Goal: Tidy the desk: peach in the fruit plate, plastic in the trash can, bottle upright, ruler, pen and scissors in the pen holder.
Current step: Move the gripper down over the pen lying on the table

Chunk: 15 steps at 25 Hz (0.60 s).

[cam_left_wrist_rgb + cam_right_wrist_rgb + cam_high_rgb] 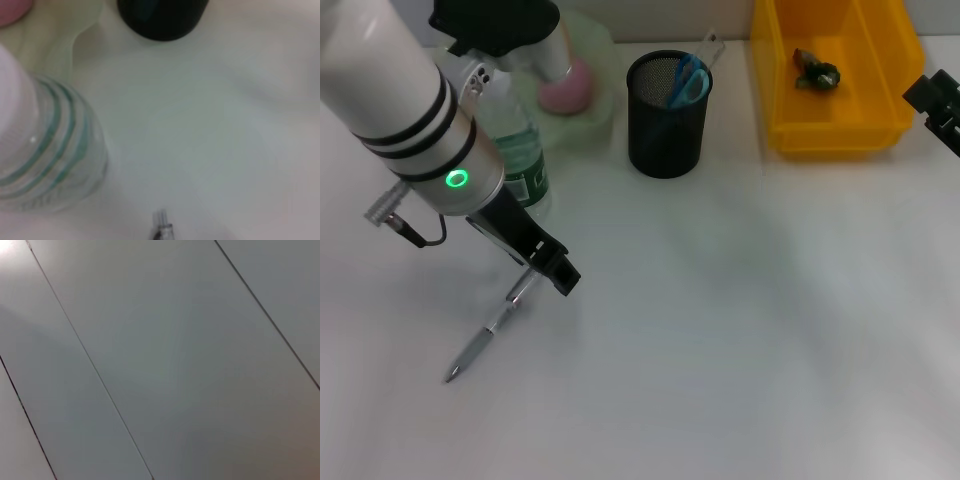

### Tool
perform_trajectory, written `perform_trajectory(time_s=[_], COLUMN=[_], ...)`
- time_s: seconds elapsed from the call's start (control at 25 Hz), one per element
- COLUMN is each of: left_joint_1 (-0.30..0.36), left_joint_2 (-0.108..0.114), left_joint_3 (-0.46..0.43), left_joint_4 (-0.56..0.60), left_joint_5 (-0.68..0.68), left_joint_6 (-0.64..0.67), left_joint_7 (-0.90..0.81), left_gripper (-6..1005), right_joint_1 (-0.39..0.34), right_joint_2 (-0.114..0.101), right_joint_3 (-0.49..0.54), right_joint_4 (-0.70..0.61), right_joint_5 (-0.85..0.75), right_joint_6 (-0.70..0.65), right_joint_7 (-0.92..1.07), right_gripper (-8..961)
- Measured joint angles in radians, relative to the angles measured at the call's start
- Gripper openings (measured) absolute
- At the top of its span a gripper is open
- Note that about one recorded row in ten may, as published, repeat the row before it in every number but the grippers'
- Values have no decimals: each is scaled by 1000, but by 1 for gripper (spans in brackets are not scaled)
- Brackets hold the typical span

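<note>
The left end effector (pixel 542 262) sits low over the upper end of the pen (pixel 485 335), hiding it; whether it grips cannot be told. Just behind it the upright bottle (pixel 520 165) is partly covered by the arm. Farther back are the peach (pixel 567 88) on the fruit plate (pixel 600 110), the pen holder (pixel 665 115) with scissors (pixel 688 80), and the trash can (pixel 835 120). The right end effector (pixel 935 105) is cut off, well apart.

L gripper (pixel 548 262) low, R parked.
</note>
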Motion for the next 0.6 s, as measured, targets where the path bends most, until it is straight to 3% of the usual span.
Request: perform_trajectory(time_s=[0.28,0.6], left_joint_1=[-10,-11], left_joint_2=[2,5], left_joint_3=[-2,-5], left_joint_4=[-67,-117], left_joint_5=[12,53], left_joint_6=[-55,-80], left_joint_7=[5,8], left_gripper=[658,655], right_joint_1=[7,9], right_joint_2=[-7,-1], right_joint_3=[-1,-1], right_joint_4=[4,2], right_joint_5=[0,0], right_joint_6=[11,12], right_joint_7=[0,0], right_gripper=[651,651])
